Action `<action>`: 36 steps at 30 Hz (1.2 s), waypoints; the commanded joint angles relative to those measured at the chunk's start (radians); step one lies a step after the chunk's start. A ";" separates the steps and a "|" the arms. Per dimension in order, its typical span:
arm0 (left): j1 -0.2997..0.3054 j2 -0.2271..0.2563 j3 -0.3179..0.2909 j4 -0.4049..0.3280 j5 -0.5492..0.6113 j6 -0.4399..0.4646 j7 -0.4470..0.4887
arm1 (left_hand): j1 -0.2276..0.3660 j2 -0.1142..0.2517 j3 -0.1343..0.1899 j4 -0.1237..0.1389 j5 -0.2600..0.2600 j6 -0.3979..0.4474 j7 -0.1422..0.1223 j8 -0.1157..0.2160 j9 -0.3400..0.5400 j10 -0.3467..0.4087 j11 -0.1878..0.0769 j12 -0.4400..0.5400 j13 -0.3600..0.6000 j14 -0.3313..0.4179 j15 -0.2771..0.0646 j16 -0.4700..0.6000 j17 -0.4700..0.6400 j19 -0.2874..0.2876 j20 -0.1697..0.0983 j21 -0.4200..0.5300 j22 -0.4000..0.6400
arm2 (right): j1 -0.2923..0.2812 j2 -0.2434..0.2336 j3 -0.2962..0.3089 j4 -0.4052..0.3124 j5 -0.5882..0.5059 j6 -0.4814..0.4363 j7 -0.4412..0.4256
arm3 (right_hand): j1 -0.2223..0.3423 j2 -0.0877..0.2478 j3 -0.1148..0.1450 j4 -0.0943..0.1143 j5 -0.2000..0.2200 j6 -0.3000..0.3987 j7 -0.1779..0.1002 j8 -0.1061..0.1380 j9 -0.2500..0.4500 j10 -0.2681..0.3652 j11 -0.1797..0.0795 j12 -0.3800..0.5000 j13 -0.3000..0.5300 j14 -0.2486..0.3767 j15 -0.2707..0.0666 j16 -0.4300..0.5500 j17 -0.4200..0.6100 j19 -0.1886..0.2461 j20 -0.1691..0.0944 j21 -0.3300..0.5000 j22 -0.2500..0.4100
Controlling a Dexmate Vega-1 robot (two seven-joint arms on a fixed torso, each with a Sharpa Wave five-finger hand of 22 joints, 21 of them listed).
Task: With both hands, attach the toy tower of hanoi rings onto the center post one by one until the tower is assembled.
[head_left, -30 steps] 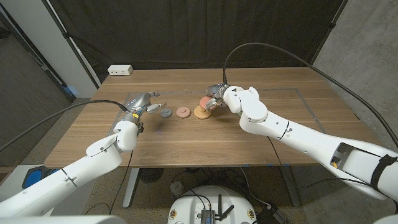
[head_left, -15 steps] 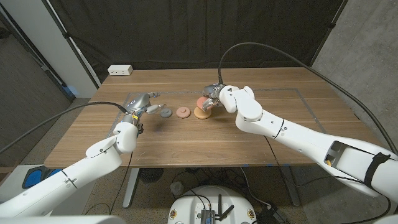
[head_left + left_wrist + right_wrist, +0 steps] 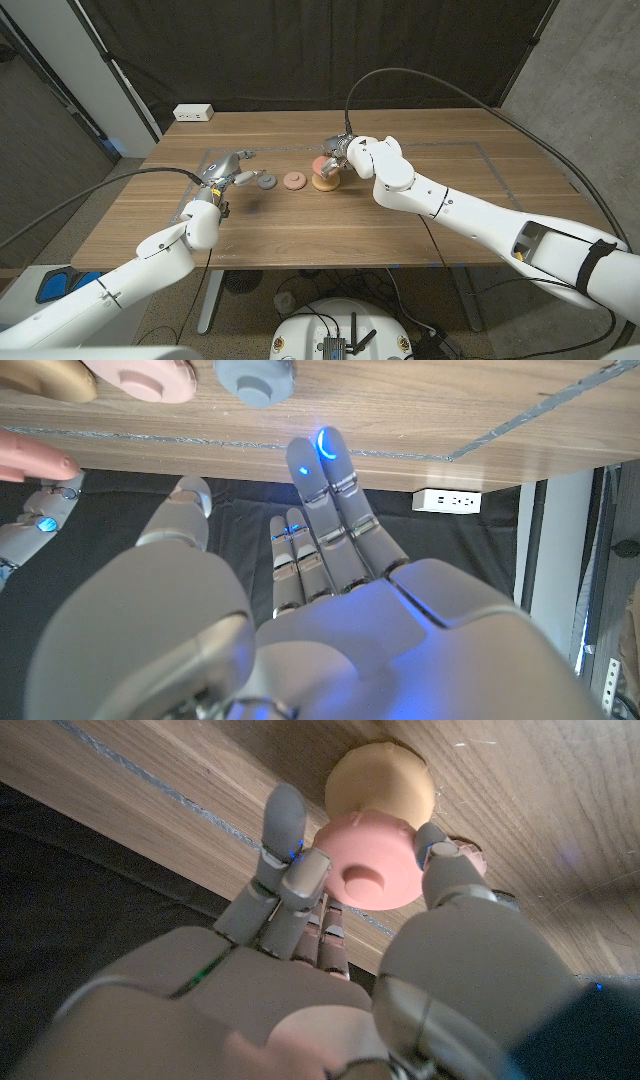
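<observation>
Three discs lie in a row on the table: a grey ring [image 3: 266, 182], a small dusty-pink ring [image 3: 293, 181] and a wider tan disc [image 3: 323, 182]. My right hand [image 3: 339, 155] pinches a pink ring [image 3: 321, 163] between thumb and fingers, just above the tan disc's far edge. The right wrist view shows this pink ring [image 3: 368, 873] in the grip, with the tan disc [image 3: 380, 782] right behind it. My left hand [image 3: 229, 170] hovers left of the grey ring, fingers extended and holding nothing. The grey ring [image 3: 255, 377] sits just past its fingertips [image 3: 322, 455]. No post is visible.
A white power strip [image 3: 193, 113] lies at the table's far left corner. Thin tape lines [image 3: 490, 160] mark out a rectangle on the wooden top. Black curtains hang behind the table. Cables arc over both arms.
My right hand has shifted slightly left with the pink ring, closer over the tan disc. The left hand and the rings on the table have stayed where they were.
</observation>
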 commanded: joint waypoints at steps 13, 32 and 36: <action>-0.003 -0.019 0.003 0.018 -0.001 -0.009 0.007 | 0.006 0.004 0.007 0.003 0.006 0.007 -0.003 0.001 0.002 0.007 -0.002 -0.003 0.006 -0.002 -0.106 0.007 0.002 -0.009 -0.089 0.016 -0.007 | 0.057 0.043 -0.045 0.097 0.051 0.006 -0.007 | 0.027 0.018 0.043 0.030 0.006 0.071 -0.055 0.001 0.001 0.128 -0.121 0.005 0.007 0.010 -0.028 -0.003 0.003 0.010 -0.037 0.005 -0.001; -0.008 -0.024 0.006 0.026 -0.008 -0.009 0.006 | 0.004 0.006 0.009 0.004 0.006 0.008 -0.002 0.001 0.002 0.008 -0.002 -0.004 0.007 -0.004 -0.106 0.007 0.000 -0.013 -0.091 0.029 -0.018 | 0.078 0.057 -0.076 0.147 0.099 -0.002 -0.024 | 0.025 0.018 0.045 0.031 0.005 0.073 -0.055 -0.002 0.002 0.132 -0.122 0.002 0.011 0.010 -0.028 -0.003 0.002 0.009 -0.037 0.006 -0.004; -0.009 -0.024 0.006 0.025 -0.009 -0.007 0.005 | 0.004 0.006 0.010 0.004 0.006 0.008 -0.002 0.001 0.002 0.010 -0.002 -0.003 0.007 -0.003 -0.106 0.008 0.001 -0.014 -0.091 0.032 -0.019 | 0.077 0.053 -0.079 0.148 0.111 -0.002 -0.033 | 0.025 0.018 0.046 0.031 0.006 0.074 -0.055 -0.003 0.002 0.133 -0.120 0.001 0.011 0.010 -0.028 -0.004 0.002 0.007 -0.037 0.006 -0.005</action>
